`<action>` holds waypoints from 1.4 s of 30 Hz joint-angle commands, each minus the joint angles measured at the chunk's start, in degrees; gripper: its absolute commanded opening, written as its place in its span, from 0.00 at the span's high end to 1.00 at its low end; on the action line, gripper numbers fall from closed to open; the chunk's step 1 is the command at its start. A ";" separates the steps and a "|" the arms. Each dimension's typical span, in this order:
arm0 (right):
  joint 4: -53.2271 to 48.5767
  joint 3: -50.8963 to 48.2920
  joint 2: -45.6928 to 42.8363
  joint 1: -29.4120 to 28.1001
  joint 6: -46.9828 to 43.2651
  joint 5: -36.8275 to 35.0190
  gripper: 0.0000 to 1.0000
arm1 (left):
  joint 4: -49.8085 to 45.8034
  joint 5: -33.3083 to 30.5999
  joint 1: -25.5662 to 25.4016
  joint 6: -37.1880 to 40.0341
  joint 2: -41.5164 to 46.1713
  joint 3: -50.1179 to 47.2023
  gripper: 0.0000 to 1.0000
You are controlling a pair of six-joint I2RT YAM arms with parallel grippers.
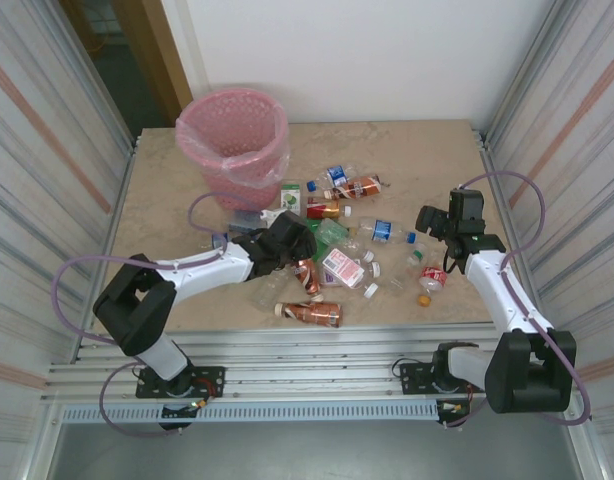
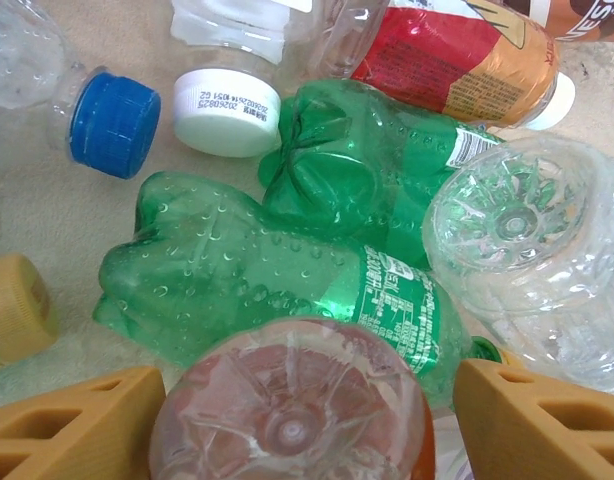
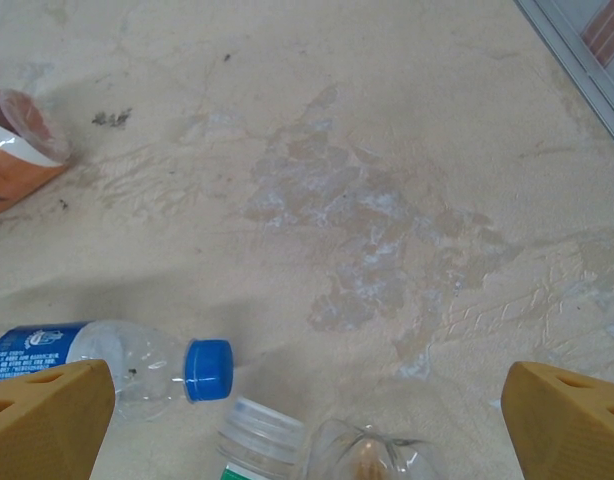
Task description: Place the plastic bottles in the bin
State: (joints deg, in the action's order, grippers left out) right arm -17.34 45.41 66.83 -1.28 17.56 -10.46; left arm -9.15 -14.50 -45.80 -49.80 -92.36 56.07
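The pink lattice bin (image 1: 233,140) stands at the back left of the table. Crushed plastic bottles (image 1: 342,267) lie in a pile at the table's middle. My left gripper (image 1: 290,240) is low over the pile's left side. In the left wrist view the left gripper (image 2: 307,388) is open, with the base of an orange-brown bottle (image 2: 287,415) between its fingers. The left finger touches it and a narrow gap shows at the right. Two green bottles (image 2: 247,270) lie just beyond. My right gripper (image 1: 434,220) (image 3: 307,380) is open over bare table, a blue-capped clear bottle (image 3: 137,362) beside its left finger.
Corrugated metal walls (image 1: 47,150) close both sides, and a metal rail (image 1: 287,345) runs along the front edge. An orange-brown bottle (image 1: 312,313) lies nearest the front. A red-labelled bottle (image 1: 434,278) and an orange cap (image 1: 425,298) lie by the right forearm. Bare table (image 1: 427,150) spreads right of the bin.
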 commanded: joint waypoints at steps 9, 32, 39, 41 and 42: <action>1.30 0.20 0.84 -0.42 -0.24 0.03 0.02 | -0.20 0.07 0.44 0.24 -0.98 2.38 0.35; 1.72 0.28 -1.07 -0.87 -0.77 1.82 0.02 | -0.43 -3.45 0.56 3.66 3.94 3.40 0.58; 0.91 1.23 -1.94 -1.78 -1.19 2.45 0.02 | -1.04 -4.92 0.52 6.92 7.36 4.48 0.62; 0.07 1.88 -2.38 -2.48 -1.54 2.63 0.02 | -1.00 -4.84 0.49 7.66 8.38 4.77 0.63; -0.50 2.35 -2.60 -2.92 -1.81 2.64 0.02 | -1.07 -4.83 0.49 8.12 8.91 4.83 0.63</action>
State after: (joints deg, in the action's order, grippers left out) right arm -16.51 45.43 65.89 -3.11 17.34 -8.73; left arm -9.28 -17.56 -45.69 -44.34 -86.24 59.02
